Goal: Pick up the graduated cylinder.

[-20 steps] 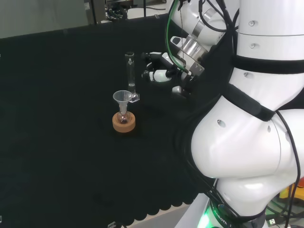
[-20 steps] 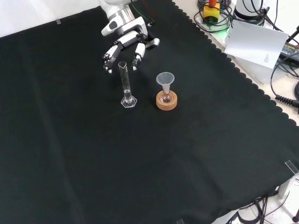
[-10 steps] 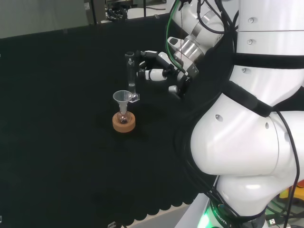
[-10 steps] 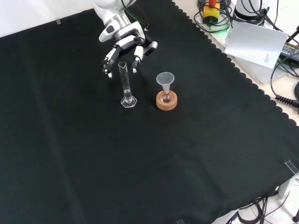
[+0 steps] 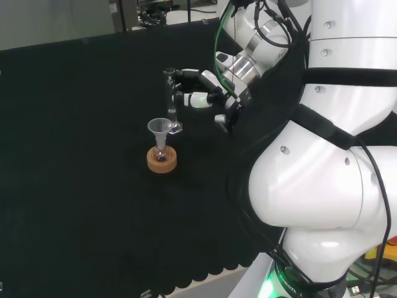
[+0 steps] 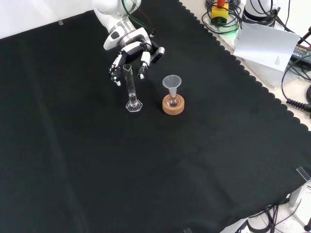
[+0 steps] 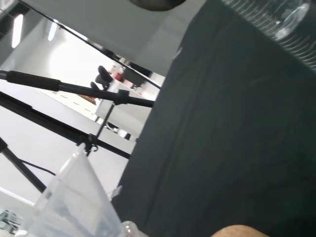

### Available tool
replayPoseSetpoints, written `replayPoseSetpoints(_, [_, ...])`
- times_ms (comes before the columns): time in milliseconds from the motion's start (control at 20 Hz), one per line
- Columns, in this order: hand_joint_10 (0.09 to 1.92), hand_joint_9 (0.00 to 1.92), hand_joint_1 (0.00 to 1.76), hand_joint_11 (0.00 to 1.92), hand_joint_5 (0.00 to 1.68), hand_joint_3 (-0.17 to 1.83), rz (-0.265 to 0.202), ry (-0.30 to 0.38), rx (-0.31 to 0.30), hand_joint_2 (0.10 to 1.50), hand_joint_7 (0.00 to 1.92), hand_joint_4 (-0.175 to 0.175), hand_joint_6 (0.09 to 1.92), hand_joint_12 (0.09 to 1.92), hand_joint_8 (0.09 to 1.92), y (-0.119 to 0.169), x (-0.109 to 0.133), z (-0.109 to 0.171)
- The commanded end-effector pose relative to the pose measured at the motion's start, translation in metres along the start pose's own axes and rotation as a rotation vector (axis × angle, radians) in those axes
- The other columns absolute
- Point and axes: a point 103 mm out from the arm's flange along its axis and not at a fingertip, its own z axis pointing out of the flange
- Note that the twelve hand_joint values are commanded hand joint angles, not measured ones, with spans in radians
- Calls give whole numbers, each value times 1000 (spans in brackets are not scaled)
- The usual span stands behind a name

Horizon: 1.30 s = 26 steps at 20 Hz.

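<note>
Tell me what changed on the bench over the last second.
The hand moved left in the head view, closing in on the graduated cylinder, fingers now on either side of its upper part, not yet closed on it. The cylinder, the funnel and the cork ring stayed put.

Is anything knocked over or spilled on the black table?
No, nothing stands out. The graduated cylinder stands upright on its base, and the funnel sits straight in the little flask on the cork ring. The hand is right behind the cylinder's top, fingers reaching around it.
</note>
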Motion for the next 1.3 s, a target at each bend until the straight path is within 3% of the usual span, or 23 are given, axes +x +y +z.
replayPoseSetpoints(50, [503,664,1077,403,634,-175,-20,34,-10,998,418,-24,240,1255,576,6,2,8])
replayPoseSetpoints(250, [498,639,1087,403,557,-175,-29,63,1,999,397,-22,460,1254,575,6,1,15])
replayPoseSetpoints(400, [505,608,1091,384,524,-175,-27,82,0,998,376,-21,517,1255,580,6,-1,17])
replayPoseSetpoints(750, [513,604,1122,380,510,-175,-27,116,-7,1004,369,-21,534,1257,583,9,-3,20])
replayPoseSetpoints(1300, [532,645,1142,420,351,-175,-21,121,-14,1008,424,-27,451,1262,610,11,-4,20])
